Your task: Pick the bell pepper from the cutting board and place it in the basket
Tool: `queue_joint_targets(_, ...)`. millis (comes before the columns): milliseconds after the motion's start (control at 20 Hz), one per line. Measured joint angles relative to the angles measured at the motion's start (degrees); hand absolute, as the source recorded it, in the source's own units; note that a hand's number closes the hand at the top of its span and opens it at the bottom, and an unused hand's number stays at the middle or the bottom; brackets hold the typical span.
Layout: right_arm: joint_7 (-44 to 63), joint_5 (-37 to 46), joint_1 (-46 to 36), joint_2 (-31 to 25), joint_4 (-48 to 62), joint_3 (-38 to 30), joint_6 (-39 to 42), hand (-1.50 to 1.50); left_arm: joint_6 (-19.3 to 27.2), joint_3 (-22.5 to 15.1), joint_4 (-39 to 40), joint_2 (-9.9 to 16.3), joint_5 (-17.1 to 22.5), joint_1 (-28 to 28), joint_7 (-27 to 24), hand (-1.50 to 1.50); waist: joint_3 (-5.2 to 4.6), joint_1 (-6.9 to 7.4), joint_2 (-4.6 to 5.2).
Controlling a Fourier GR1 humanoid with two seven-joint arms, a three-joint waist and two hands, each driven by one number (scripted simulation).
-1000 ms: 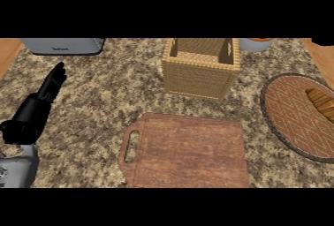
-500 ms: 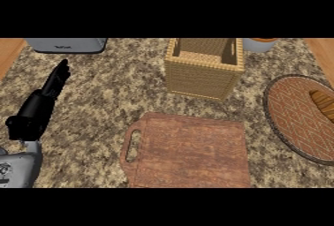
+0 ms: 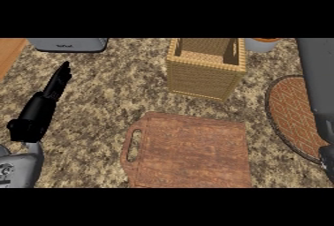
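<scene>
One wicker basket (image 3: pixel 205 70), interior partly seen

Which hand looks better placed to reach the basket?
Probably the left: the left hand is open and in full view, left of the basket. On the other side mostly the right forearm shows, along the edge.

A slim black left hand (image 3: pixel 40 106) is seen above a grey forearm cuff (image 3: pixel 18 167) bearing small dark markings. Along the right edge, a smooth grey forearm (image 3: pixel 318 79) is seen.
</scene>
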Motion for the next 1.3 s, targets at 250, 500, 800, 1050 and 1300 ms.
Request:
queue_joint_targets(250, 1.8, 1.2, -1.5, 1.9, 5.6, 1.4, 1.5, 1.50, 0.6, 0.0, -0.3, -0.5, -0.6, -0.5, 0.8, 0.00, 0.03, -0.34, -0.07)
queue_joint_targets(500, 3.9, 5.1, -3.3, 1.1, 9.7, 5.4, 5.9, 1.50, 0.4, -0.1, -0.7, -0.8, -0.6, -0.9, 1.6, 0.00, 0.02, -0.41, -0.10)
queue_joint_targets(800, 1.8, 7.4, -2.8, -0.5, 11.4, 8.1, 11.4, -1.50, -0.1, 0.4, -1.7, -0.5, -0.4, -1.4, 3.6, 0.00, 0.05, -0.70, -0.20)
queue_joint_targets(1050, 0.8, 5.3, -3.1, 0.9, 13.4, 5.6, 12.7, -1.50, 0.3, 0.3, -0.2, -1.2, -1.2, -1.7, 2.5, 0.00, 0.06, -0.77, -0.14)
queue_joint_targets(1300, -1.8, 4.3, -3.3, 1.4, 14.7, 2.6, 9.1, -1.50, -0.5, 1.2, 0.9, -0.7, -0.7, -1.3, 0.6, 0.00, 0.05, -0.50, -0.01)
